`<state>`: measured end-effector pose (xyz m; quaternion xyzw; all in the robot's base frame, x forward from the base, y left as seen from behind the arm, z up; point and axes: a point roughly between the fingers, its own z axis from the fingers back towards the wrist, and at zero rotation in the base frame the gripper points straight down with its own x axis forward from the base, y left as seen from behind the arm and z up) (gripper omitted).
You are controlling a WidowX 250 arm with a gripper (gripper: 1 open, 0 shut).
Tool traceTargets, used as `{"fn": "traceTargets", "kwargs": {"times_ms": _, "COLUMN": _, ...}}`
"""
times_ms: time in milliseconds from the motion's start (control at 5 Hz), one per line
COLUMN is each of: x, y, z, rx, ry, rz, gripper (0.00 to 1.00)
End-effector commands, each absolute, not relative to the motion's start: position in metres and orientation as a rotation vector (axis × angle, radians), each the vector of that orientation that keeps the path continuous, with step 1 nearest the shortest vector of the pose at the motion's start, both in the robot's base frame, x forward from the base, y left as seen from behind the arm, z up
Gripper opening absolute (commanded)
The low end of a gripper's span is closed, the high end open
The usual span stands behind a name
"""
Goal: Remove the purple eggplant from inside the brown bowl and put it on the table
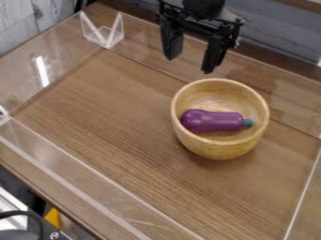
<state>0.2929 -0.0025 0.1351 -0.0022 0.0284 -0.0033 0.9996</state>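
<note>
The purple eggplant (213, 121) lies on its side inside the brown bowl (189, 137), its teal stem tip pointing right. The bowl stands on the table (100, 131), right of centre. My gripper (191, 54) hangs above and behind the bowl, pointing down. Its black fingers (213, 58) are spread apart with nothing between them. The gripper is open and clear of both bowl and eggplant.
Clear acrylic walls (51, 66) edge the tabletop on the left, front and right. A clear folded acrylic piece (103, 33) stands at the back left corner. Bare wood lies left of and in front of the bowl.
</note>
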Motion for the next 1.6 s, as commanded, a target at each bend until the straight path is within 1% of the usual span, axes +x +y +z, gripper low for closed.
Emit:
{"fn": "traceTargets", "kwargs": {"times_ms": 0, "x": 0.289, "y": 0.001, "z": 0.133, "rx": -0.002, "ry": 0.061, "rz": -0.028, "gripper": 1.0}}
{"fn": "traceTargets", "kwargs": {"times_ms": 200, "x": 0.287, "y": -0.001, "z": 0.127, "rx": 0.002, "ry": 0.054, "rz": -0.062, "gripper": 1.0}}
{"fn": "traceTargets", "kwargs": {"times_ms": 600, "x": 0.296, "y": 0.003, "z": 0.118, "rx": 0.01, "ry": 0.04, "rz": -0.17, "gripper": 1.0}}
{"fn": "traceTargets", "kwargs": {"times_ms": 1000, "x": 0.297, "y": -0.015, "z": 0.114, "rx": 0.017, "ry": 0.023, "rz": -0.232, "gripper": 1.0}}
{"fn": "traceTargets", "kwargs": {"times_ms": 1400, "x": 0.302, "y": -0.041, "z": 0.103, "rx": 0.022, "ry": 0.01, "rz": -0.164, "gripper": 1.0}}
